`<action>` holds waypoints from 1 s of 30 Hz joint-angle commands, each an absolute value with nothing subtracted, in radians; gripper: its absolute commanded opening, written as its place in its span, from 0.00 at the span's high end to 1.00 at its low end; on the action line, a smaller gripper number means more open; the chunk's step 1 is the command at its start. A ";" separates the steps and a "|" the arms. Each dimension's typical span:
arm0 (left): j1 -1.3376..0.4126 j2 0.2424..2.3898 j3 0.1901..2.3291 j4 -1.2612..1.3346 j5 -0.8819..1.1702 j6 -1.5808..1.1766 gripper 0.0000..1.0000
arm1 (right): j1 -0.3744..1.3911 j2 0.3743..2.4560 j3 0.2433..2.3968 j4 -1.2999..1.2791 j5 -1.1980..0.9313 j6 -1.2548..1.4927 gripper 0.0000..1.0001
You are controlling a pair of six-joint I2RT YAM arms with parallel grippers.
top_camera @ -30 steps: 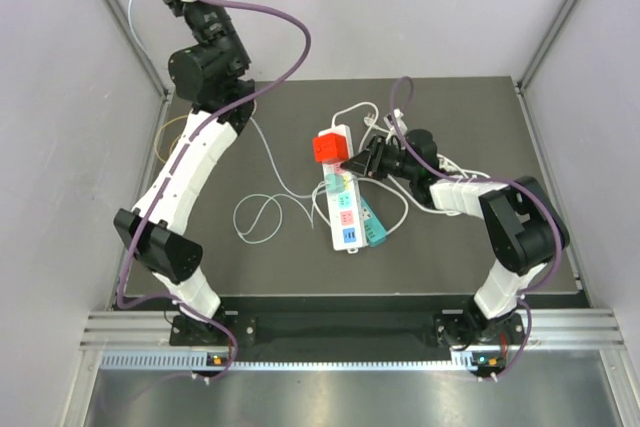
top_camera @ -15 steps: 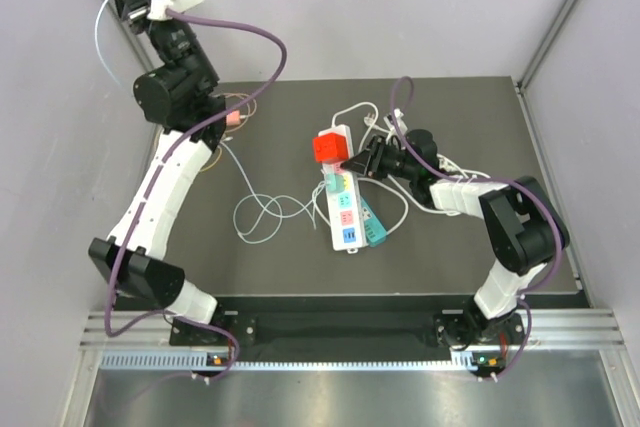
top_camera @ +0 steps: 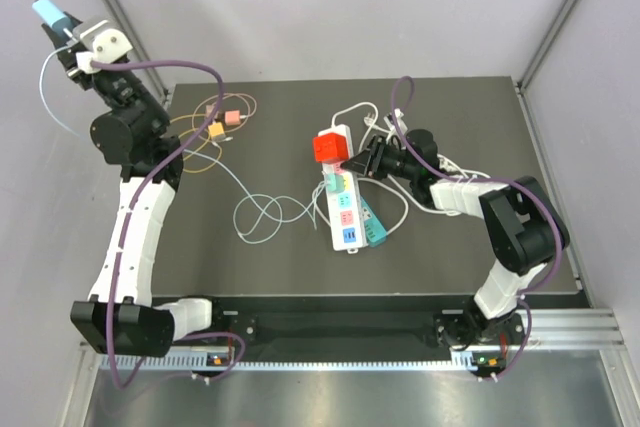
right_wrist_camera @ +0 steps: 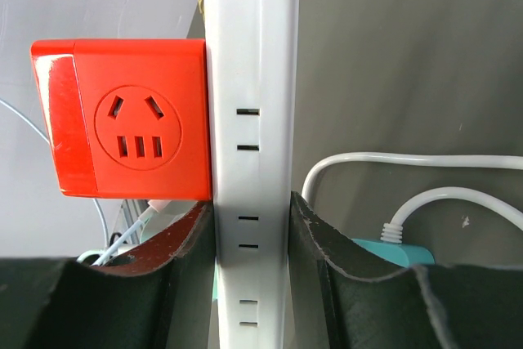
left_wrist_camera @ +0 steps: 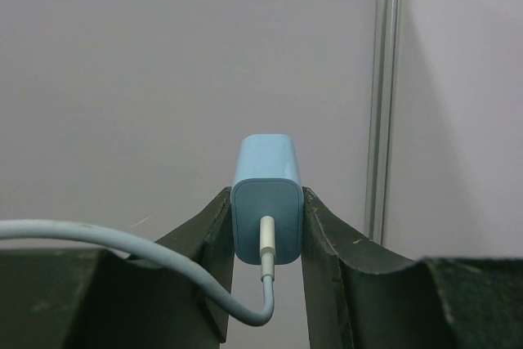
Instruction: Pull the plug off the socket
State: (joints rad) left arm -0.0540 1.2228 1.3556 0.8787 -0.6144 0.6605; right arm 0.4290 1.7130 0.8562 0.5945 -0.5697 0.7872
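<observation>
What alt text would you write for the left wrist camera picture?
A light blue plastic charger plug is clamped between two dark jaws. Its pale cable curls down and away to the left; a pale wall and metal post stand behind.

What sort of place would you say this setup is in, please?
Probably a robotics lab test cell: plain grey panel walls on aluminium posts, a dark table and a power strip as the practice prop.

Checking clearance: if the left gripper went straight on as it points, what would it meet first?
The left gripper, holding the blue plug, would likely meet the grey wall, left of the metal post. Depth is unclear.
</observation>
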 commanded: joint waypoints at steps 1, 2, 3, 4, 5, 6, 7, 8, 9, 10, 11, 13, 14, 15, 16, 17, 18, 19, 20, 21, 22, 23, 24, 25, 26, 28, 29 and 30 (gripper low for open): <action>-0.051 1.216 1.373 0.813 -0.623 0.609 1.00 | 0.423 1.658 0.902 0.727 -0.600 0.810 1.00; -0.051 1.216 1.376 0.790 -0.624 0.577 1.00 | 0.422 1.655 0.902 0.727 -0.598 0.811 1.00; -0.051 1.223 1.385 0.685 -0.624 0.540 1.00 | 0.420 1.655 0.903 0.726 -0.601 0.811 1.00; -0.051 1.236 1.413 0.620 -0.602 0.434 1.00 | 0.420 1.660 0.904 0.729 -0.601 0.813 1.00; -0.051 1.252 1.425 0.548 -0.579 0.389 1.00 | 0.420 1.661 0.904 0.730 -0.601 0.816 1.00; -0.055 1.268 1.439 0.501 -0.568 0.346 1.00 | 0.420 1.666 0.905 0.729 -0.603 0.816 1.00; -0.055 1.314 1.465 0.409 -0.566 0.231 1.00 | 0.420 1.670 0.905 0.729 -0.603 0.818 1.00; -0.055 1.342 1.482 0.379 -0.572 0.186 1.00 | 0.420 1.672 0.904 0.729 -0.603 0.819 1.00; -0.055 1.403 1.526 0.342 -0.574 0.140 1.00 | 0.419 1.671 0.904 0.729 -0.601 0.816 1.00; -0.055 1.434 1.551 0.260 -0.565 0.065 1.00 | 0.419 1.664 0.900 0.727 -0.600 0.815 1.00; -0.057 1.465 1.580 0.227 -0.543 0.033 1.00 | 0.417 1.661 0.902 0.727 -0.600 0.812 1.00; -0.057 1.555 1.670 0.167 -0.537 -0.056 1.00 | 0.414 1.658 0.903 0.727 -0.603 0.813 1.00; -0.057 1.587 1.699 0.131 -0.551 -0.073 1.00 | 0.413 1.660 0.904 0.727 -0.601 0.813 1.00; -0.057 1.617 1.756 0.114 -0.554 -0.090 1.00 | 0.410 1.661 0.904 0.727 -0.603 0.813 1.00; -0.055 1.670 1.782 0.098 -0.555 -0.125 1.00 | 0.408 1.664 0.904 0.727 -0.603 0.816 1.00; -0.055 1.693 1.808 0.062 -0.555 -0.146 1.00 | 0.408 1.666 0.904 0.729 -0.603 0.816 1.00; -0.054 1.718 1.859 0.043 -0.552 -0.169 1.00 | 0.407 1.667 0.904 0.727 -0.603 0.816 1.00; -0.054 1.768 1.883 0.020 -0.546 -0.217 1.00 | 0.405 1.670 0.904 0.729 -0.603 0.816 1.00; -0.054 1.796 1.910 -0.033 -0.540 -0.245 1.00 | 0.406 1.669 0.904 0.729 -0.604 0.818 1.00; -0.054 1.821 1.954 -0.057 -0.535 -0.270 1.00 | 0.402 1.670 0.904 0.727 -0.604 0.818 1.00; -0.052 1.869 1.976 -0.076 -0.532 -0.313 1.00 | 0.400 1.671 0.904 0.729 -0.604 0.818 1.00; -0.049 1.891 1.991 -0.092 -0.529 -0.337 1.00 | 0.399 1.669 0.905 0.729 -0.604 0.821 1.00; -0.045 1.934 2.017 -0.133 -0.522 -0.363 1.00 | 0.396 1.669 0.904 0.729 -0.604 0.821 1.00; -0.041 1.954 2.028 -0.149 -0.520 -0.409 1.00 | 0.393 1.667 0.904 0.730 -0.604 0.821 1.00; -0.034 1.974 2.036 -0.169 -0.523 -0.432 1.00 | 0.391 1.667 0.904 0.729 -0.604 0.824 1.00; -0.026 2.020 2.039 -0.196 -0.528 -0.480 1.00 | 0.385 1.667 0.903 0.730 -0.606 0.825 1.00; -0.020 2.032 2.028 -0.201 -0.529 -0.494 1.00 | 0.382 1.667 0.902 0.732 -0.607 0.825 1.00; -0.015 2.052 2.020 -0.202 -0.529 -0.521 1.00 | 0.379 1.667 0.902 0.733 -0.607 0.827 1.00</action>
State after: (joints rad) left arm -0.0402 2.0144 1.9957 -0.1520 -0.5285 -0.3935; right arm 0.3965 1.7130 0.8562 0.5972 -0.5766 0.7914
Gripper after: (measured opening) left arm 0.385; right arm 0.352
